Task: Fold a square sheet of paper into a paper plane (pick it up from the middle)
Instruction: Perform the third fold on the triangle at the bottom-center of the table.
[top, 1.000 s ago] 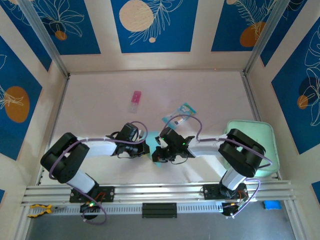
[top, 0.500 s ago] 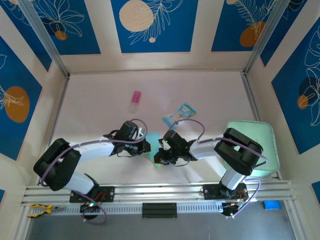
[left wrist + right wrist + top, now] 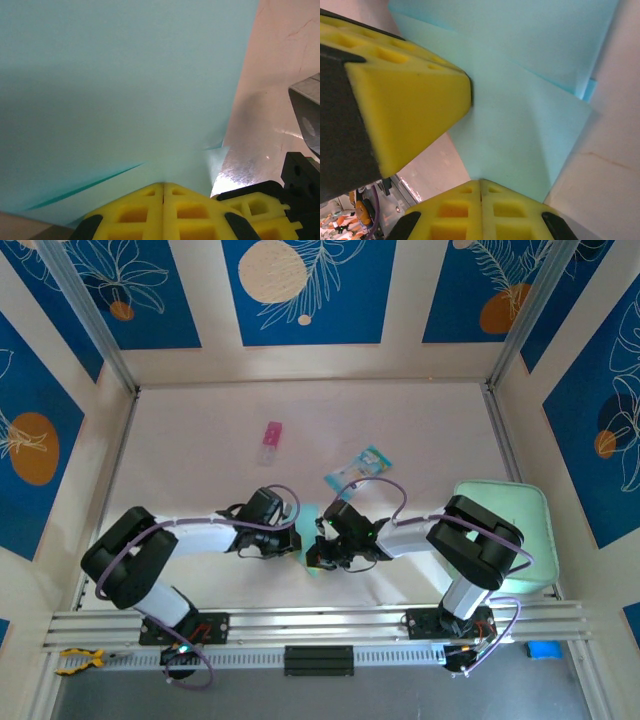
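**Both grippers clamped on the light-blue sheet**

At your left gripper (image 3: 163, 186), the yellow fingers (image 3: 130, 215) were pressed together. The thin, plain light-blue square sheet of paper (image 3: 125, 75) ran down into the seam between them, so they were clamped on its edge. From those fingertips the sheet spread up and away. One dark crease slanted off to the left of the fingertips, and a small folded corner sat just to their right.

Your right gripper (image 3: 480, 182) held likewise. Its yellow fingers (image 3: 510, 220) were together on the same sheet (image 3: 520, 100), which rose from the seam in overlapping layers. One finger of the left gripper (image 3: 405, 95) touched the paper just above and left of the right fingertips.

From above, the two grippers (image 3: 293, 538) (image 3: 318, 552) stood tip to tip with the sheet (image 3: 309, 514) between them, low over the pale table (image 3: 200, 420). A teal-and-clear printed packet (image 3: 358, 470) lay near, beyond the right fingers. A small pink packet (image 3: 271, 442) lay well beyond the left fingers. A pale mint-green rounded tray (image 3: 525, 530) sat well apart, behind the right arm.
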